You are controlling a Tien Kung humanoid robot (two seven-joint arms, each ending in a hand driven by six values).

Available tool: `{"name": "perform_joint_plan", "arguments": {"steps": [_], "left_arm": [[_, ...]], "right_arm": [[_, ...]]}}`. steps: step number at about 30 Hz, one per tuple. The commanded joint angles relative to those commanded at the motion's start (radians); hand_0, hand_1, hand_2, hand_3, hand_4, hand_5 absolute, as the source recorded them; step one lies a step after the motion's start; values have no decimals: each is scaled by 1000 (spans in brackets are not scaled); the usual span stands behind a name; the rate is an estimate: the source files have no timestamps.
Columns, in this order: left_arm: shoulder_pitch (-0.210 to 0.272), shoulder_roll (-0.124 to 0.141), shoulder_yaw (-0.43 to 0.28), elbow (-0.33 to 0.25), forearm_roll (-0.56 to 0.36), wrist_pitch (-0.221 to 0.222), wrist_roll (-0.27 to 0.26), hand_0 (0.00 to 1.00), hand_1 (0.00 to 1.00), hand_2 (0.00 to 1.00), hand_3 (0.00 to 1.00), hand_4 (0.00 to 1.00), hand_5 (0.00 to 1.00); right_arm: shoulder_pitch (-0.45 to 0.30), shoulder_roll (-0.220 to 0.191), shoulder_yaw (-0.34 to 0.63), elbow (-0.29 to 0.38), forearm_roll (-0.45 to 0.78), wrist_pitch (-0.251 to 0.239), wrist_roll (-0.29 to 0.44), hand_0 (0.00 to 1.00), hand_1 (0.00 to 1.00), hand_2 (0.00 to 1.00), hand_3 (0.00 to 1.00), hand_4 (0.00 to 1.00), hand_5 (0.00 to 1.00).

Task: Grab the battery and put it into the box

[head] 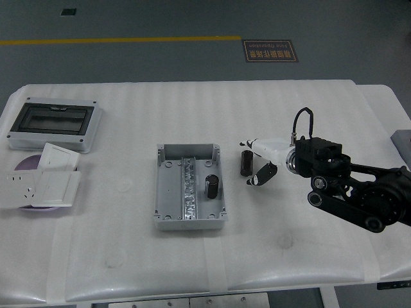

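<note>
Battery stands upright on the table, just right of the box, which holds another battery. Right hand is right beside it, fingers apart, not clamped.

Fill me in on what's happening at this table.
The robot's right hand reaches in from the right, fingers spread around a black battery standing on the white table just right of the open grey box. It has not gripped it yet. A second battery already stands inside the box. At the left edge lie a cover with a clear window and some white socket plates. The left arm is out of view.
</note>
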Motion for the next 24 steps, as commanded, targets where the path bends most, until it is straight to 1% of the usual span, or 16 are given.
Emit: {"name": "perform_joint_plan", "arguments": {"steps": [1, 3, 6, 7, 12, 13, 18, 19, 24], "left_arm": [[0, 0, 1, 0, -1, 0, 0, 648, 584, 539, 580, 362, 25], [0, 0, 2, 0, -2, 0, 0, 648, 584, 539, 580, 362, 25], [0, 1, 3, 0, -3, 1, -1, 648, 584, 539, 580, 362, 25], [1, 1, 4, 0, -3, 1, -1, 648, 585, 540, 581, 363, 23], [1, 1, 9, 0, -9, 3, -3, 648, 585, 540, 581, 363, 23], [1, 1, 10, 0, -11, 4, -3, 648, 585, 541, 581, 363, 22], [0, 2, 16, 0, -17, 8, -6, 648, 585, 541, 581, 363, 22], [0, 1, 17, 0, -18, 8, -7, 648, 587, 543, 582, 366, 20], [0, 1, 23, -1, -22, 12, -11, 648, 587, 543, 582, 366, 20]], "right_arm": [[0, 2, -1, -4, 0, -7, 3, 739, 754, 998, 998, 897, 355], [0, 4, -2, -9, -3, -16, 6, 739, 754, 998, 998, 897, 355], [-1, 4, -4, -14, -9, -14, 8, 739, 754, 998, 998, 897, 355], [-2, 5, -5, -15, -10, -12, 8, 691, 713, 912, 998, 801, 352], [-5, 5, -14, -19, -18, -5, 7, 691, 713, 912, 998, 801, 352], [-5, 5, -16, -19, -19, -5, 7, 654, 652, 727, 833, 663, 297], [-6, 4, -24, -17, -29, -6, 9, 654, 652, 727, 833, 663, 297], [-6, 4, -25, -17, -32, -7, 9, 629, 615, 637, 745, 627, 276], [-7, 4, -28, -15, -43, -12, 14, 629, 615, 637, 745, 627, 276]]}}
